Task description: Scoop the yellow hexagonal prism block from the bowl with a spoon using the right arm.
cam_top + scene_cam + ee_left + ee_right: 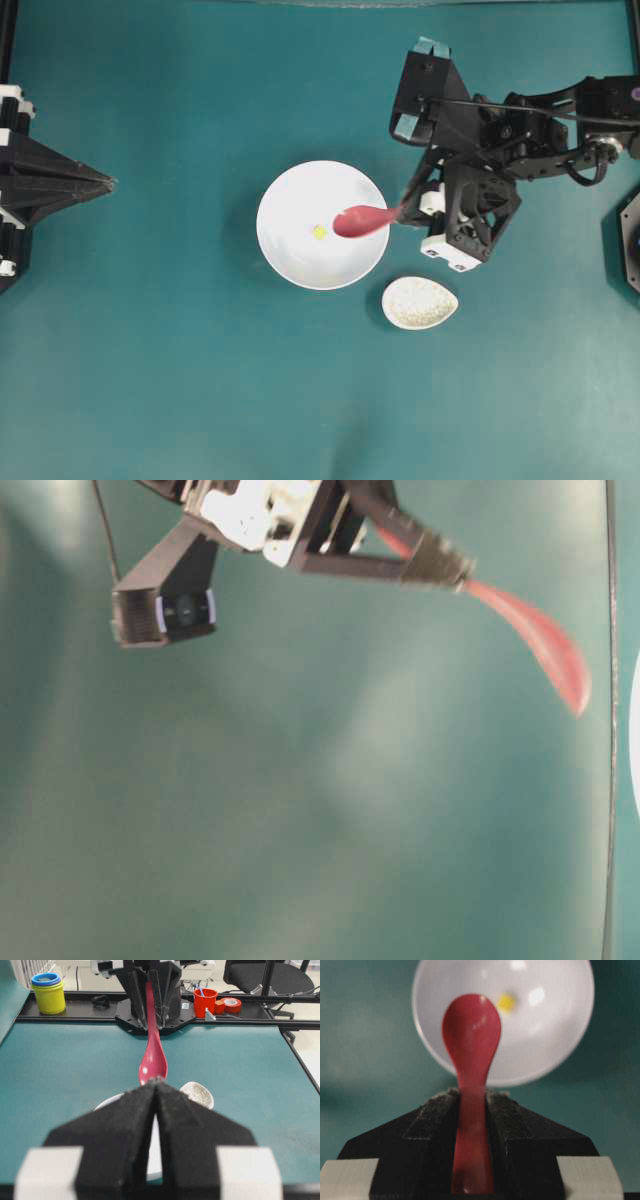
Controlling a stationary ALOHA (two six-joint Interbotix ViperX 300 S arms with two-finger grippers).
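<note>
Now spoon [471, 1035] handle clamped between right fingers [520, 1145]; scoop over bowl [555, 1045].

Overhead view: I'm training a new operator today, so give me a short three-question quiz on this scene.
1. True or false: the right gripper holds the spoon by its handle.
2. Where is the yellow block? A) in the spoon's scoop B) in the bowl C) on the spoon rest
3. Is the left gripper open or shut?

Key: 1 true. 2 B, lying in the bowl beside the scoop. 3 shut, holding nothing.
</note>
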